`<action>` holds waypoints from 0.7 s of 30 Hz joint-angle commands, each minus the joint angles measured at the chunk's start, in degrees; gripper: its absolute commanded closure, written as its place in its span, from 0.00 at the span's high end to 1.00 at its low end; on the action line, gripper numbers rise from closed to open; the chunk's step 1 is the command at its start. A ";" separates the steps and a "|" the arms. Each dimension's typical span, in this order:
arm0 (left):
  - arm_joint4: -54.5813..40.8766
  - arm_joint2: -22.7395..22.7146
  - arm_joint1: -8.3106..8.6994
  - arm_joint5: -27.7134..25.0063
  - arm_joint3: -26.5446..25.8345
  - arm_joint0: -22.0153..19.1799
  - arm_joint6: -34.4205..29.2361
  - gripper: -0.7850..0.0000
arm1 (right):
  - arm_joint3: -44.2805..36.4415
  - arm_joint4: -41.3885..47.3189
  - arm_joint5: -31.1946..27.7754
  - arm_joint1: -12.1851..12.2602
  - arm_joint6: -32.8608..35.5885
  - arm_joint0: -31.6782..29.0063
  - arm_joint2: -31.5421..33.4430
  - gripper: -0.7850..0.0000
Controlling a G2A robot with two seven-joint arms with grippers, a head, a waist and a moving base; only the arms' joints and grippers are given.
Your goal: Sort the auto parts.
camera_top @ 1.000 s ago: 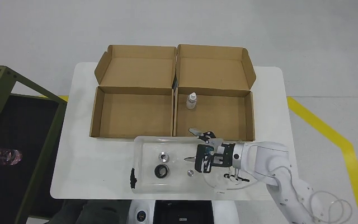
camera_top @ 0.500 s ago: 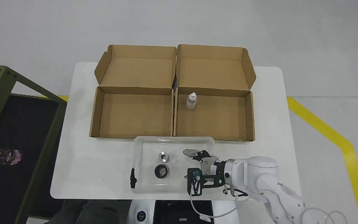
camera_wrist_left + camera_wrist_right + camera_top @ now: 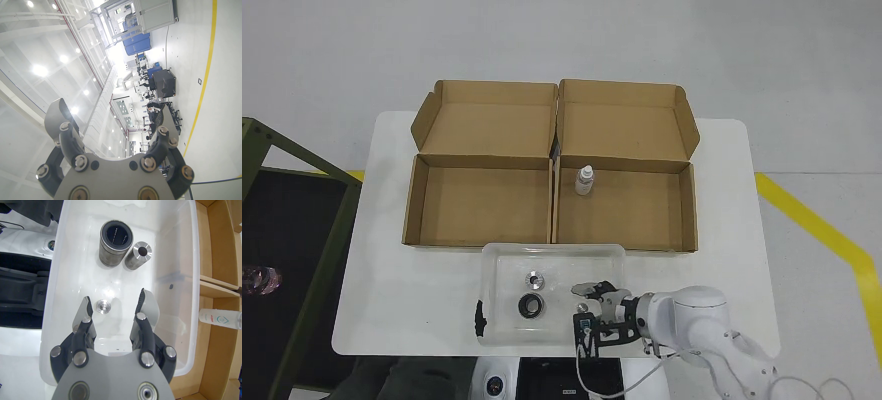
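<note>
Change: right fingers [image 3: 148, 306] pulled back from the cardboard box [image 3: 219, 351], now above the tray [image 3: 56, 275] floor | spread open, empty, straddling the small metal disc [image 3: 103, 306] on the tray floor | I'd say pick is next | left fingers [image 3: 56, 117] open, idle.

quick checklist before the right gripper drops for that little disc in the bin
1. Right gripper open: ok, jaws spread wide.
2. Small metal disc between the jaws: ok, though nearer one finger.
3. Room around the disc: ok, the linear bearing and metal sleeve stand apart from it, farther along the clear bin.
4. Height left above the disc: cannot tell.
5. Left gripper out of the way: ok, open, holding nothing, pointed at the ceiling.
6. Which cardboard box takes the disc: cannot tell.
</note>
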 commanded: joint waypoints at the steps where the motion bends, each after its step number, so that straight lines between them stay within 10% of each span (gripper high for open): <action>1: 0.00 0.00 0.00 0.00 0.00 0.00 0.00 1.00 | 0.08 -0.78 -0.37 0.03 0.73 0.41 -0.46 0.50; 21: 0.00 0.00 0.00 0.00 0.00 0.00 0.00 1.00 | 2.32 -4.11 -1.59 -0.63 6.22 5.08 -6.71 0.43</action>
